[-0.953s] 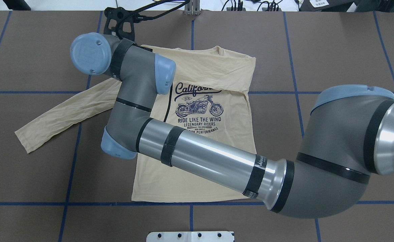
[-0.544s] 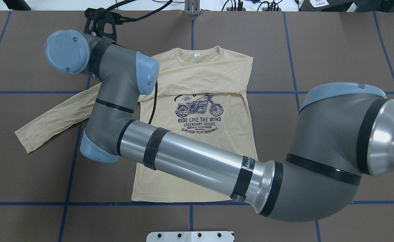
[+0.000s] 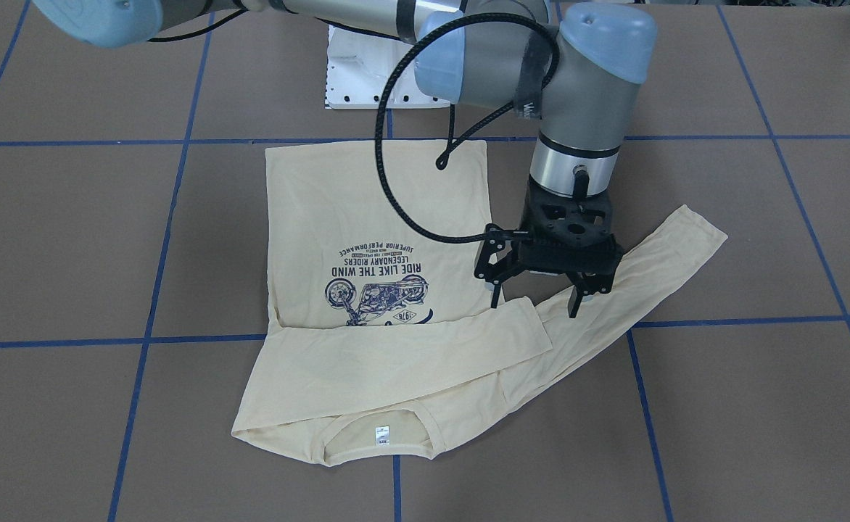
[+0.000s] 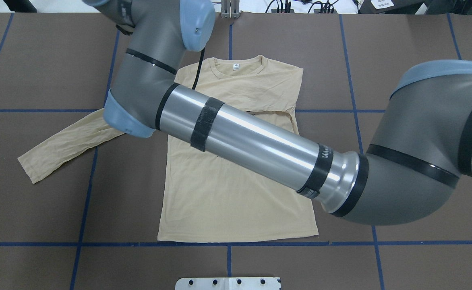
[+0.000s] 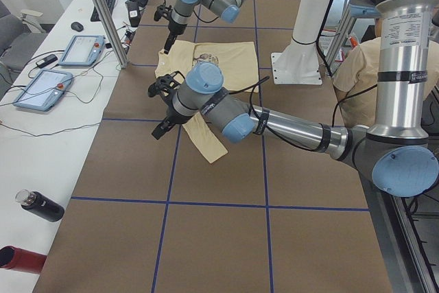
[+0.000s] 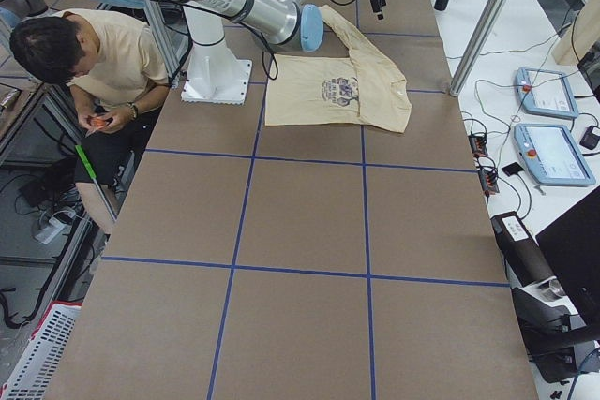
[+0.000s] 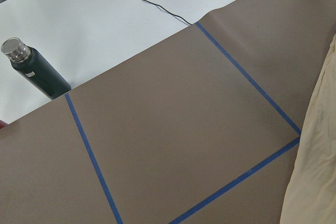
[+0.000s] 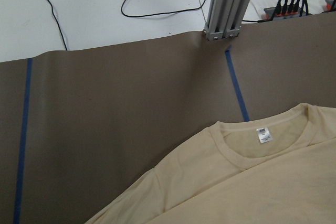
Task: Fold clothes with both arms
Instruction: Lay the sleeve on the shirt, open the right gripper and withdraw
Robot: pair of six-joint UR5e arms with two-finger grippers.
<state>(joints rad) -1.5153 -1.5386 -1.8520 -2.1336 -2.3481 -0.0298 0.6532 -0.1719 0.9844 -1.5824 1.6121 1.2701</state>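
The cream-yellow shirt (image 3: 367, 217) lies flat, print up, collar and white tag (image 3: 382, 435) toward the operators' side. Its right sleeve (image 3: 410, 355) is folded across the chest. Its left sleeve (image 3: 650, 275) stretches out over the table, as the overhead view (image 4: 59, 145) also shows. My right arm (image 4: 260, 149) reaches across the shirt. My right gripper (image 3: 536, 310) hangs open and empty above the folded sleeve's cuff, near the left shoulder. My left gripper (image 5: 161, 118) shows only in the side views, raised beside the left sleeve; I cannot tell whether it is open or shut.
The white base plate (image 3: 367, 80) lies behind the shirt's hem. An aluminium post (image 8: 226, 3) stands at the table's far edge. A dark bottle (image 7: 34, 69) and tablets (image 5: 41, 87) are on the white side table. A person (image 6: 84, 63) sits beside the base.
The folded right sleeve dropped from over the collar to flat across the chest. My right wrist slid left, then rose and swung back; the forearm now covers the print.
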